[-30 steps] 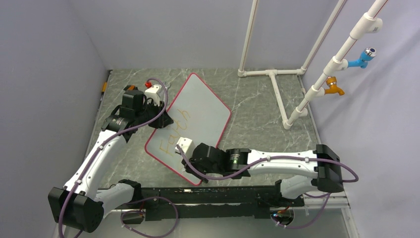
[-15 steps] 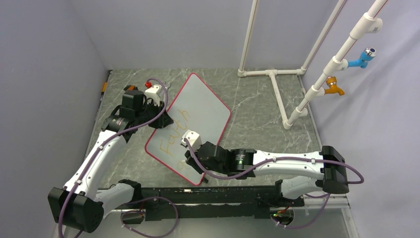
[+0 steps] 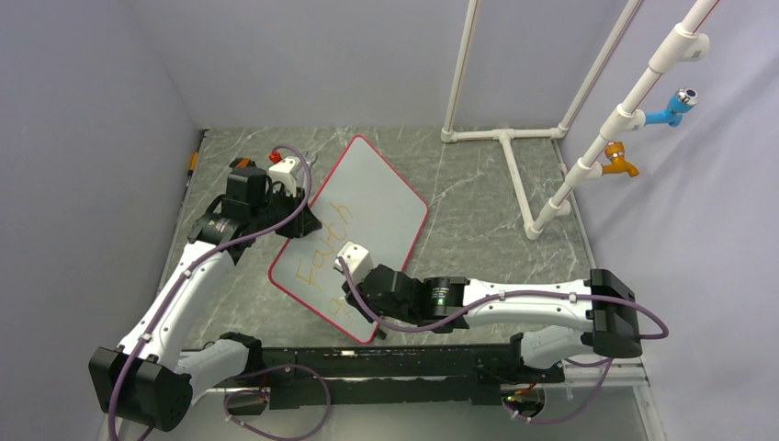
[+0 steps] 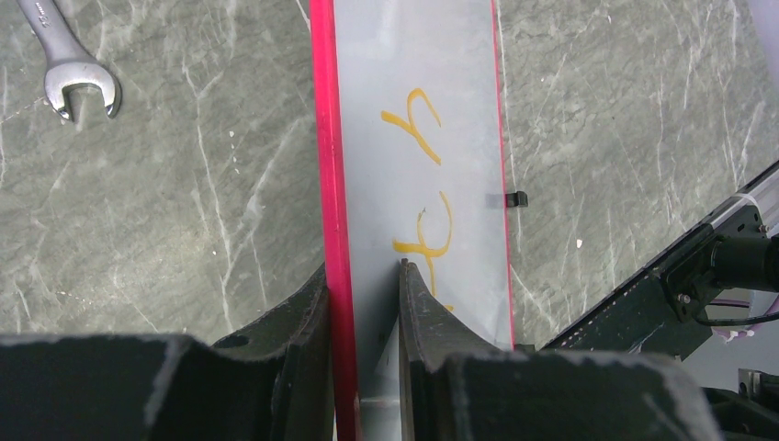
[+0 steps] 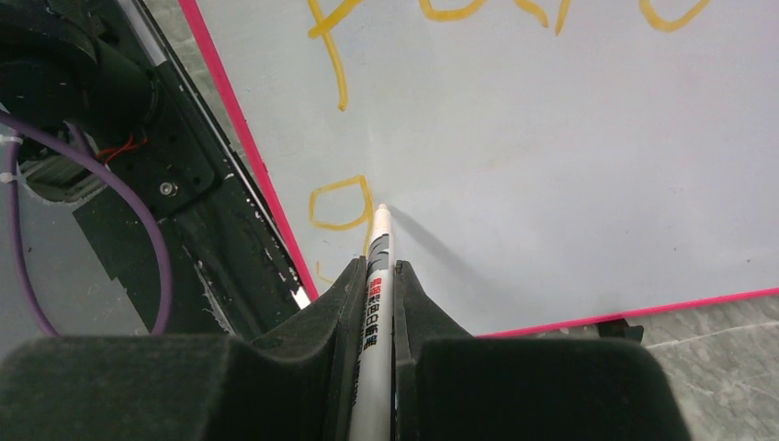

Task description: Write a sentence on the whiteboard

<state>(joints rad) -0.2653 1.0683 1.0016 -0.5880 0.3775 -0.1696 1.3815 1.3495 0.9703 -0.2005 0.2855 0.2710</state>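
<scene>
Yellow-orange letters of the sentence (image 3: 326, 246) are standing on the whiteboard (image 3: 386, 184), which is lying turned at an angle on the grey marbled table (image 3: 478, 211), between the two arms. The first word, "Faith", is looking complete. Under it, near the red rim at the robot's side, only one small closed loop (image 5: 338, 204) with a hooked tail is showing, so I am judging that the second line is just beginning.

The left claw (image 4: 362, 271) is pinching the far-left rim of the board, one finger on the white face and one on the outer side of the red edge; it is serving as a clamp. Whether that edge is raised off the table, I cannot tell. A wrench (image 4: 73, 64) is lying on the table well apart from it.

The right claw (image 5: 378, 267) is pressing its fingers together on a white marker (image 5: 379, 234), which is pointing forward out of them. The tip is resting just beside the loop, on its right, and seems to be touching the board. The first word is lying further ahead of the tip, and the near rim is running close past the left finger.

The next move, in my judgement, is asking for a light, even pressure, leading the tip away from the rim along a line parallel to the first word, while the left claw is preventing the board from sliding.
</scene>
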